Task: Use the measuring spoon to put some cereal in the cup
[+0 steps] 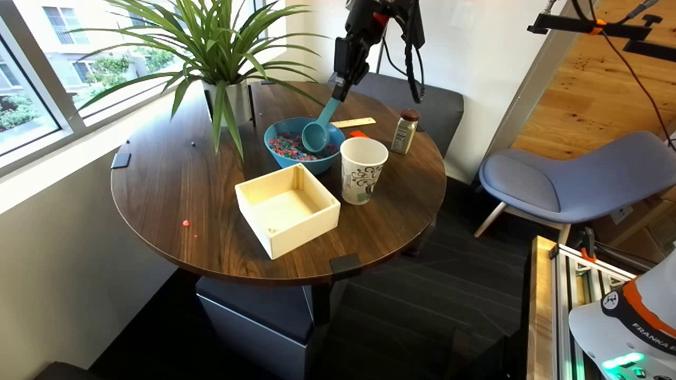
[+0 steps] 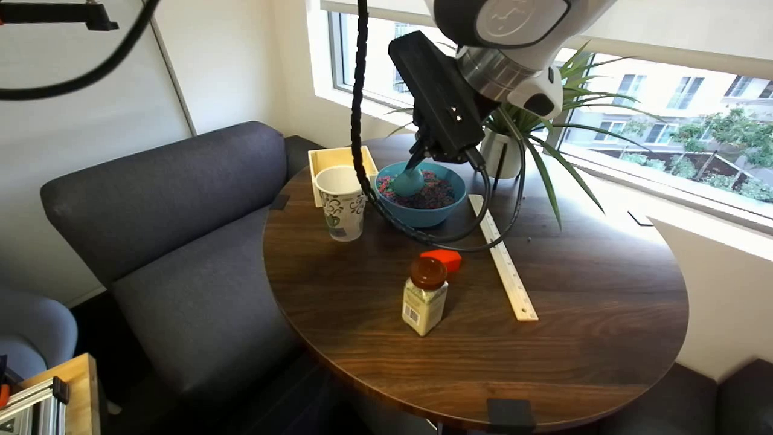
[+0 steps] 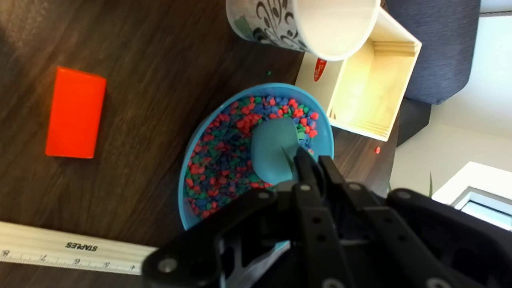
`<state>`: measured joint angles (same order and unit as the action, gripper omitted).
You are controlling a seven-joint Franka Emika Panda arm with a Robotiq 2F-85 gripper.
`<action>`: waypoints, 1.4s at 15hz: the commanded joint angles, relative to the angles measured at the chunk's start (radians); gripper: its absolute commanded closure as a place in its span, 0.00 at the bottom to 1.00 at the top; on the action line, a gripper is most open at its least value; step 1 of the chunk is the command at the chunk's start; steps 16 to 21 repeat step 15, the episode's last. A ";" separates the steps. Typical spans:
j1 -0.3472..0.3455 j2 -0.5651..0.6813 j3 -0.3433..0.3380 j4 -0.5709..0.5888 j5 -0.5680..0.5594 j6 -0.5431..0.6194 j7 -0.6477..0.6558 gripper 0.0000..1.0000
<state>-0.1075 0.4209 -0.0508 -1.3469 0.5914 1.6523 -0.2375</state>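
The fingers (image 1: 341,91) are clamped on the handle of the spoon (image 1: 315,138); in an exterior view it hangs tilted, its head within the rim of the bowl (image 1: 320,167). The cup (image 1: 363,158) stands upright just beside the bowl, nearer and to the right. The box (image 1: 306,232) sits nearer still, to the left, a strip of table (image 1: 206,203) between its near corner and the round edge.

In an exterior view a cable (image 2: 357,109) loops in front of the bowl; touching or not, I cannot tell. The block (image 2: 445,260) and jar (image 2: 424,301) are nearer than the bowl; the ruler (image 2: 504,260) runs to their right, a broad reach of table between it and the right edge.

In the wrist view the spoon's head is over the cereal (image 3: 220,172), contact hard to tell. Table shows between cup and bowl; the box comes close to the bowl's right.
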 commanded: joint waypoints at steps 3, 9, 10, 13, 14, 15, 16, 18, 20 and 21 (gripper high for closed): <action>-0.023 0.082 0.018 0.137 -0.048 -0.037 0.132 0.51; 0.057 0.021 -0.036 0.137 -0.298 0.073 0.207 0.05; 0.074 -0.009 -0.040 0.110 -0.340 0.111 0.202 0.01; 0.083 -0.170 -0.003 -0.037 -0.373 0.113 0.033 0.00; 0.087 -0.220 0.000 -0.087 -0.382 0.110 -0.016 0.00; 0.079 -0.083 -0.007 0.078 -0.352 0.092 0.066 0.00; 0.079 -0.083 -0.007 0.078 -0.352 0.092 0.066 0.00; 0.079 -0.083 -0.007 0.078 -0.352 0.092 0.066 0.00; 0.079 -0.083 -0.007 0.078 -0.352 0.092 0.066 0.00; 0.079 -0.083 -0.007 0.078 -0.352 0.092 0.066 0.00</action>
